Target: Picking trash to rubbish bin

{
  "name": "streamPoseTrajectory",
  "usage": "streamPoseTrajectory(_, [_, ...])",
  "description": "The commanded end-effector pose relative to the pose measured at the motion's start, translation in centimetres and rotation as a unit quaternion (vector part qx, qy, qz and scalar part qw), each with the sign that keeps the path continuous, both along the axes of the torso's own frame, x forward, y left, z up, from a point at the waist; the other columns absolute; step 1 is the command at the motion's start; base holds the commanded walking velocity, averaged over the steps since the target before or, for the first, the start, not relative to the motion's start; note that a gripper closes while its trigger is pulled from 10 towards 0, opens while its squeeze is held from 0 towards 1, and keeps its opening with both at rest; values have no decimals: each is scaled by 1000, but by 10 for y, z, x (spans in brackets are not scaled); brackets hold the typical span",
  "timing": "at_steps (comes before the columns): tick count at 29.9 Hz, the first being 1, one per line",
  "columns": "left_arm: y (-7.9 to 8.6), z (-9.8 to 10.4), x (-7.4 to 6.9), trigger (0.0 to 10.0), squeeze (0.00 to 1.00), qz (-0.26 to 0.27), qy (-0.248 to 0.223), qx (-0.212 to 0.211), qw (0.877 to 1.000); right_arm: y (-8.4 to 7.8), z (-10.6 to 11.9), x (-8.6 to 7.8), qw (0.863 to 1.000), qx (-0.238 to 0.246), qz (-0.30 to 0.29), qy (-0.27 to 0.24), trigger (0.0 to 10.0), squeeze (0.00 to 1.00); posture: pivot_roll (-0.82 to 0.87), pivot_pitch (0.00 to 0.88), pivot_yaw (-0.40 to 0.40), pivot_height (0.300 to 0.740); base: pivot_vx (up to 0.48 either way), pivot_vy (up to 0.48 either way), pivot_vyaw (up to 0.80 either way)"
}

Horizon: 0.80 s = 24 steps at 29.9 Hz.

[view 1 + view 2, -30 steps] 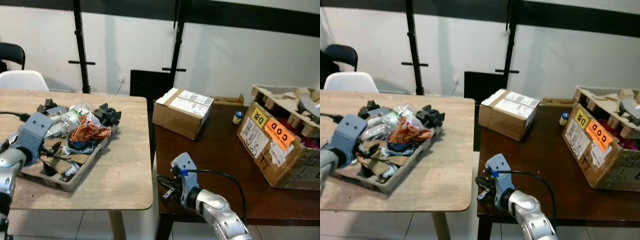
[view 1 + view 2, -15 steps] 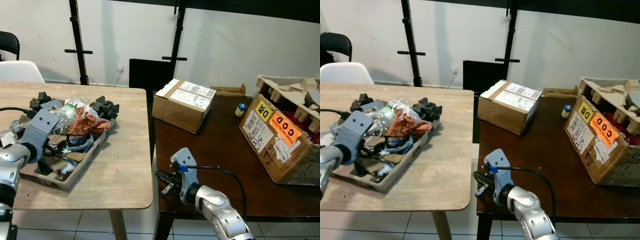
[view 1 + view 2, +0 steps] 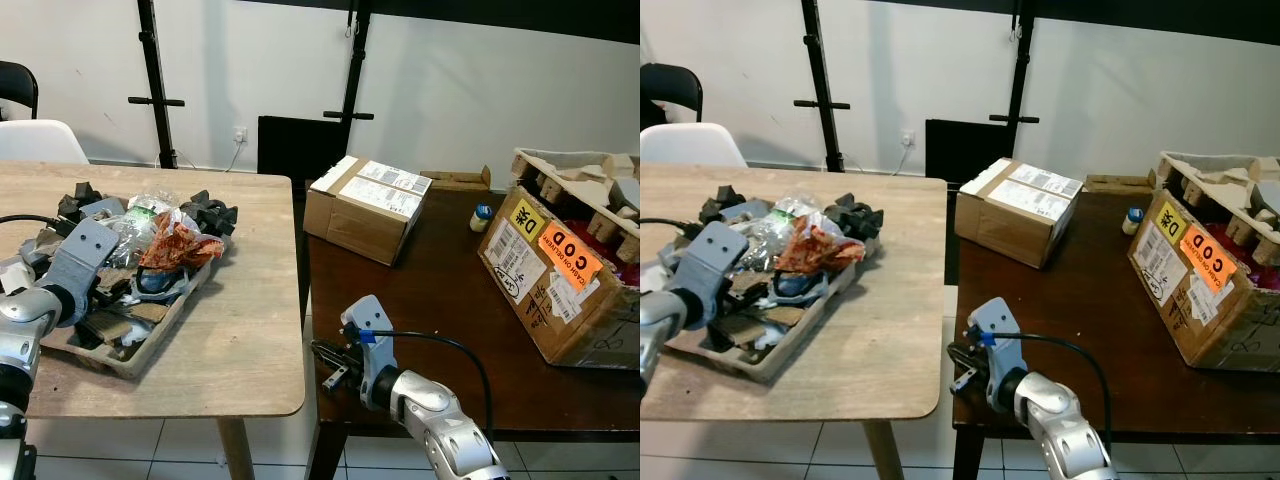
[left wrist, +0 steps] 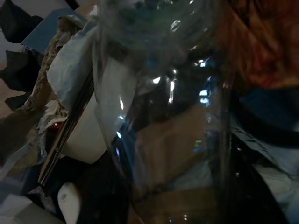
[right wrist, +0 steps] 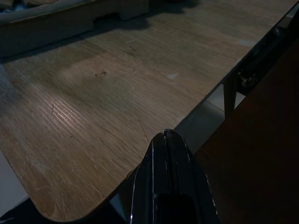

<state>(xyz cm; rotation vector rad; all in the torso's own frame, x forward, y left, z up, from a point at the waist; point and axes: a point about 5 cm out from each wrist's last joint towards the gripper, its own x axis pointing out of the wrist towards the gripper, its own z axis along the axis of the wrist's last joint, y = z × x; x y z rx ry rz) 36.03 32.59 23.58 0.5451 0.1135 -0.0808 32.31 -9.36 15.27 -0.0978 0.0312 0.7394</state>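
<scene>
Looking down from the head camera, I have my right gripper (image 3: 330, 362) nearest me, hanging in the gap between the two tables, just above the front corner of the dark brown table (image 3: 440, 320). My right wrist view shows its black fingers (image 5: 168, 186) pressed together with nothing between them, over the edge of the light wooden table (image 3: 250, 340).

To my left, my left gripper (image 3: 105, 295) is pushed into the pile of trash (image 3: 150, 255) heaped in a grey cardboard tray (image 3: 150, 345) on the light wooden table. I cannot tell whether its fingers are apart or together, as they are buried in the pile. My left wrist view sits tight against a clear plastic bottle (image 4: 163, 93), with crumpled paper and an orange-red wrapper (image 3: 178, 250) around it.

Farther out on the dark brown table lies a taped cardboard box (image 3: 365, 208) with white labels. Off to the right is an open carton (image 3: 560, 290) with yellow and orange stickers, and a small blue-capped bottle (image 3: 480, 217) between them. At the far left is a white chair (image 3: 40, 145).
</scene>
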Motion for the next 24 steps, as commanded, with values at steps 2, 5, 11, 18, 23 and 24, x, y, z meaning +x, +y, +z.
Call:
streamPoseTrajectory(2, [18, 13, -7, 0, 0, 34, -10, 13, 999, -1, -4, -3, 1000, -5, -2, 9, 10000, 0, -27, 191, -71, 740, 0, 0, 0])
streamPoseTrajectory(5, [20, 18, -8, 0, 0, 39, -18, 15, 999, -1, -4, -2, 1000, -5, -3, 9, 10000, 0, -25, 192, -71, 740, 0, 0, 0])
streamPoseTrajectory(11, [23, 39, -9, 0, 0, 49, -58, 14, 997, -1, -3, -2, 1000, -5, -4, 7, 10000, 0, -23, 191, -69, 740, 0, 0, 0])
streamPoseTrajectory(18, [4, 81, -6, 0, 0, -6, -160, -43, 986, -2, 1, 3, 1000, -2, -9, -2, 10000, 0, -17, 186, -70, 740, 0, 0, 0])
streamPoseTrajectory(23, [-37, 91, -7, 0, 0, -159, -199, -165, 953, -5, 7, 8, 999, 18, -32, -9, 10000, 0, -18, 183, -64, 740, 0, 0, 0])
streamPoseTrajectory(24, [-44, 90, -7, 0, 0, -184, -197, -177, 946, -6, 8, 9, 999, 25, -36, -10, 10000, 0, -18, 183, -64, 740, 0, 0, 0])
